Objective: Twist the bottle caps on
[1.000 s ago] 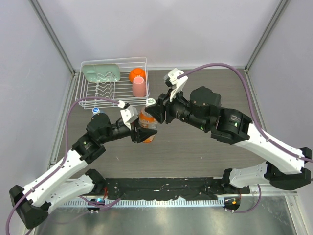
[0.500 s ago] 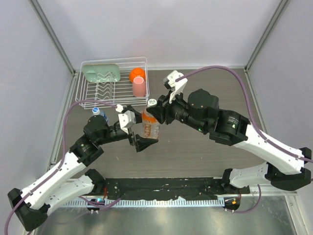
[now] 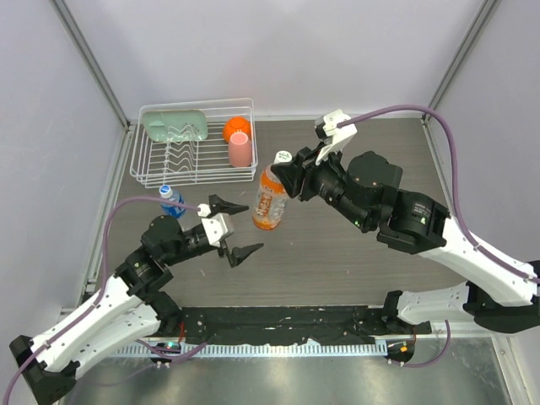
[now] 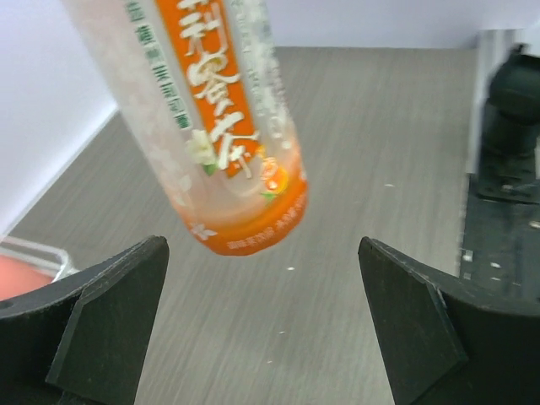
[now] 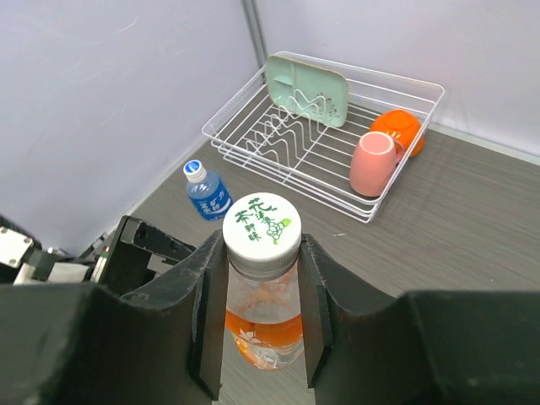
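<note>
- Dark wood-grain tabletop (image 3: 354, 270) filled the overhead view, with a white dish rack (image 3: 152, 173) at the back left. The orange tea bottle (image 3: 270, 202) hung tilted from the right gripper (image 3: 285, 173), which was clamped at its neck. The left gripper (image 3: 240, 228) stood spread wide and empty, near the bottle's base but apart from it. A second earlier those left fingers had been wrapped around the bottle's body. Since then they had let go and drawn back, and the right arm had carried the bottle off to the right.
- From the left wrist, the bottle (image 4: 228, 126) leaned across the top of the frame. Its base looked clear of the table, though I couldn't be sure. Both fingers (image 4: 110, 312) were far off either side.
- From the right wrist, the white printed cap (image 5: 261, 224) sat on the bottle between tightly closed fingers (image 5: 207, 287). The blue-label bottle (image 5: 207, 196) stood capped beside the rack (image 5: 253, 156).
- To my eye, the thing now was to bring the bottle upright, set it down on open table and only then let go.
</note>
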`<state>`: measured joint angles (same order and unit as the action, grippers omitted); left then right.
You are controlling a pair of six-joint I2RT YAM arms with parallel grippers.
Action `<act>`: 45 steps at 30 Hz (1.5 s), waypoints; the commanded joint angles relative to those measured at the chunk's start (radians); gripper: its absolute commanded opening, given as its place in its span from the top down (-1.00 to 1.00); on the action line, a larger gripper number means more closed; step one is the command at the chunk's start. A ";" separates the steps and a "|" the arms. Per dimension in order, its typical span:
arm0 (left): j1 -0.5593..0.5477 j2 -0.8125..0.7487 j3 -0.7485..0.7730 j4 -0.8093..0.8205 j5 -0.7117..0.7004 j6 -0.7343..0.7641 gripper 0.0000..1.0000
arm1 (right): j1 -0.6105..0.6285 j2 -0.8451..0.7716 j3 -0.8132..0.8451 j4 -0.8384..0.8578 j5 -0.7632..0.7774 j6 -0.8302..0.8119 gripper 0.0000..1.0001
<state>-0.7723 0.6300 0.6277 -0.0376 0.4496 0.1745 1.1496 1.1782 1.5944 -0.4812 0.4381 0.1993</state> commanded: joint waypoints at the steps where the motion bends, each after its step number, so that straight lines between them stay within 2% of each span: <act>1: -0.038 0.023 0.041 0.061 -0.359 0.027 -0.99 | -0.002 0.027 0.024 0.087 0.134 0.092 0.99; 2: -0.039 0.048 0.073 0.059 -0.473 0.013 -0.99 | 0.004 0.041 0.024 0.095 0.167 0.119 0.98; 5: -0.039 0.068 0.112 0.051 -0.560 0.005 -0.99 | 0.034 0.067 0.039 0.105 0.297 0.169 0.98; 12: -0.050 0.048 0.110 0.041 -0.453 0.017 -0.99 | 0.113 0.127 0.067 0.159 0.485 0.201 0.98; 15: -0.051 0.042 0.104 0.041 -0.329 0.006 -1.00 | 0.121 0.146 0.081 0.164 0.499 0.206 0.98; 17: -0.051 0.039 0.095 0.041 -0.278 0.010 -0.99 | 0.122 0.140 0.069 0.179 0.501 0.215 0.98; 29: -0.051 0.042 0.064 0.045 -0.356 0.060 -0.99 | 0.124 0.118 0.042 0.184 0.381 0.270 0.99; 33: -0.050 0.040 0.047 0.041 -0.345 0.008 -1.00 | 0.125 0.100 0.039 0.182 0.324 0.270 0.99; 40: -0.050 0.031 0.035 0.012 -0.212 0.003 -0.99 | 0.127 0.084 0.070 0.153 0.266 0.220 0.99; 45: -0.050 0.030 0.027 0.018 -0.189 0.016 -1.00 | 0.128 0.093 0.110 0.102 0.220 0.203 0.99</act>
<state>-0.8200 0.6720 0.6643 -0.0357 0.2001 0.1905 1.2701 1.2884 1.6379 -0.3862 0.7109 0.4149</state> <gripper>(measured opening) 0.996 0.385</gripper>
